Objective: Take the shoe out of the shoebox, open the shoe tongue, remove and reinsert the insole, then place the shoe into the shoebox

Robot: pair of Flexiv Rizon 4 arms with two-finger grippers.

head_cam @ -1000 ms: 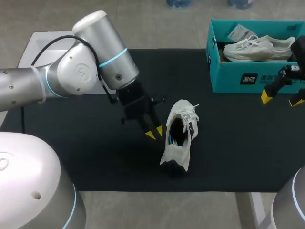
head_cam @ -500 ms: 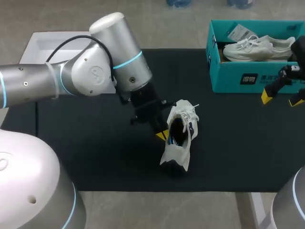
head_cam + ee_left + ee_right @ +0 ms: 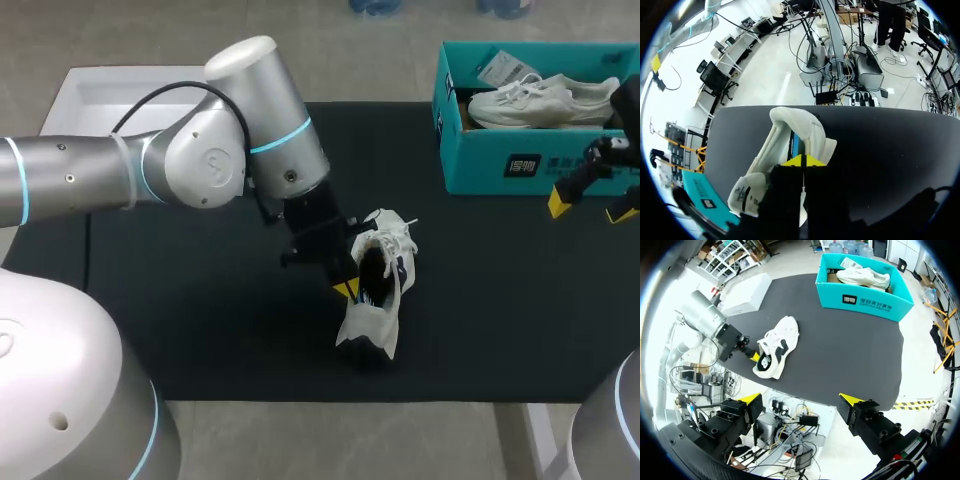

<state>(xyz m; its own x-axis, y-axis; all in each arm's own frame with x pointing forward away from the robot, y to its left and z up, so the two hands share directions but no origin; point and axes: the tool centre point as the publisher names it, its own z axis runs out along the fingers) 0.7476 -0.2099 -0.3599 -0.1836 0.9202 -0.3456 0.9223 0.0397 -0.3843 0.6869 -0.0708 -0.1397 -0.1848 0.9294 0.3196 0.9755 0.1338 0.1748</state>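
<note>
Working at mid-frame on the shoe (image 3: 380, 300), sitting on the mat (image 3: 200, 330) with its dark opening turned toward the overhead camera, well apart from the box (image 3: 480, 165) at upper right. Pressing the left gripper (image 3: 345, 290) against the left rim of that opening, yellow tips drawn together; not possible to tell whether pinching anything thin between them. Showing, in the left wrist view, the same closed tips (image 3: 802, 161) at the shoe's collar, with a blue strip of lining or insole just ahead of them. Holding the right gripper (image 3: 590, 208) spread wide and empty at the right edge, just below the box, with a second shoe (image 3: 540, 100) inside it. Judging from the layout: taking-out already done; tongue looking pushed back and laces loose, though hard to confirm; insole work seemingly just beginning, leaving removal, reinsertion and the return to the box.
</note>
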